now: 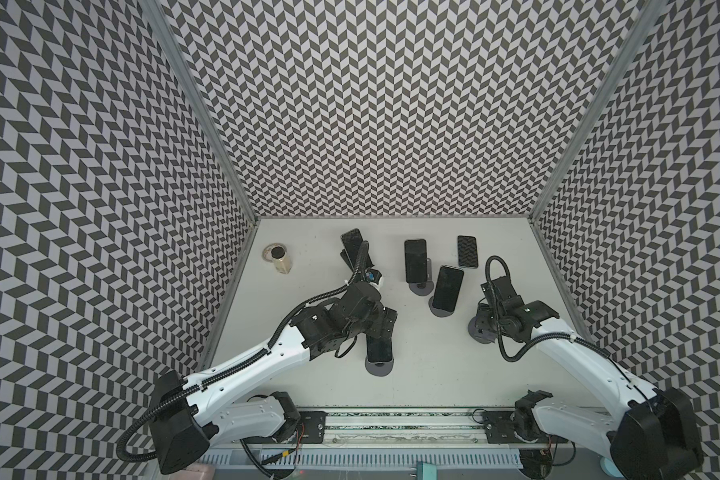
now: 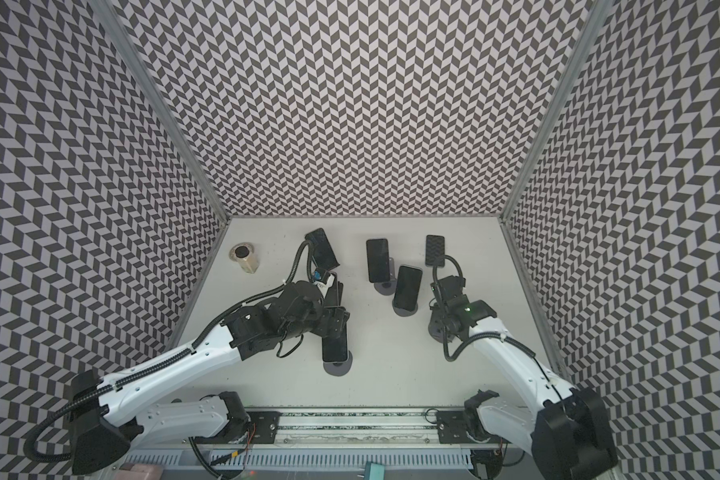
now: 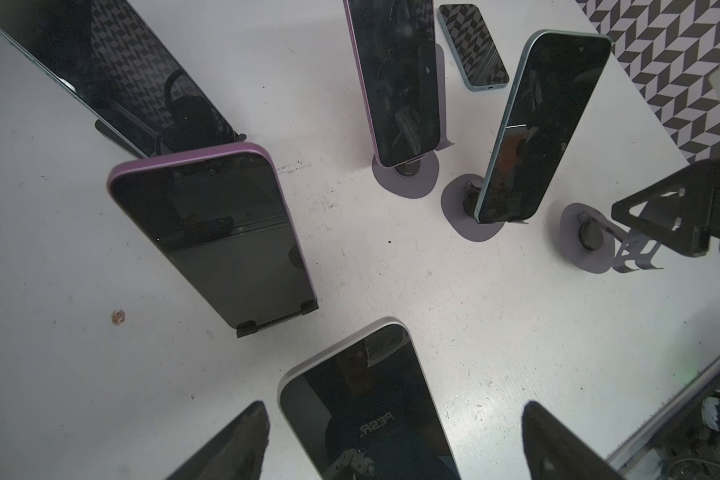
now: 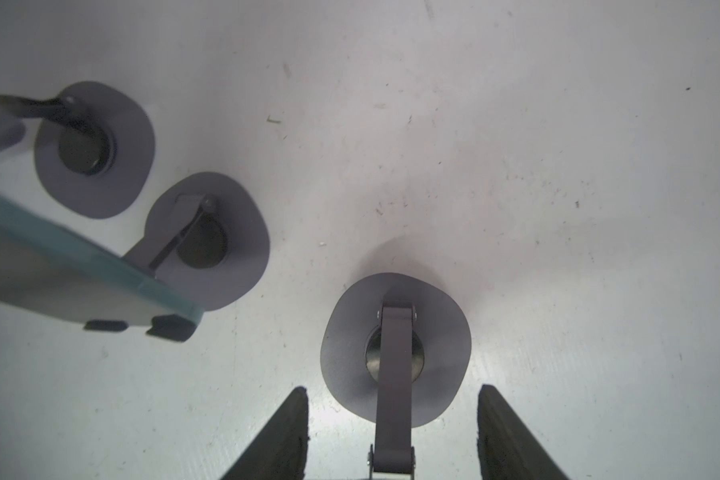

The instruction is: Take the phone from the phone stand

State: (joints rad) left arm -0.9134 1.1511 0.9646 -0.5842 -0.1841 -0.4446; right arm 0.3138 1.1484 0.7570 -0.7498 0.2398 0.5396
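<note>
you have one teal phone (image 1: 467, 251) flat near the bench's far right corner, right claw (image 4: 393, 388) open around an empty stand (image 4: 350, 332), left claw (image 3: 395, 405) open astride the still-mounted white-edged phone (image 3: 350, 374).

In both top views the left arm (image 1: 242, 365) runs from the lower left corner up toward the centre, its white forearm ending in a black wrist (image 1: 350, 307) bent downward. The left gripper (image 3: 395, 405) points down, its two dark fingers (image 3: 242, 449) spread wide at the bottom of its wrist view. The right arm (image 1: 578, 353) rises from the lower right corner (a shorter reach). The right gripper (image 4: 393, 390) also faces down, jaws plainly apart.
</note>
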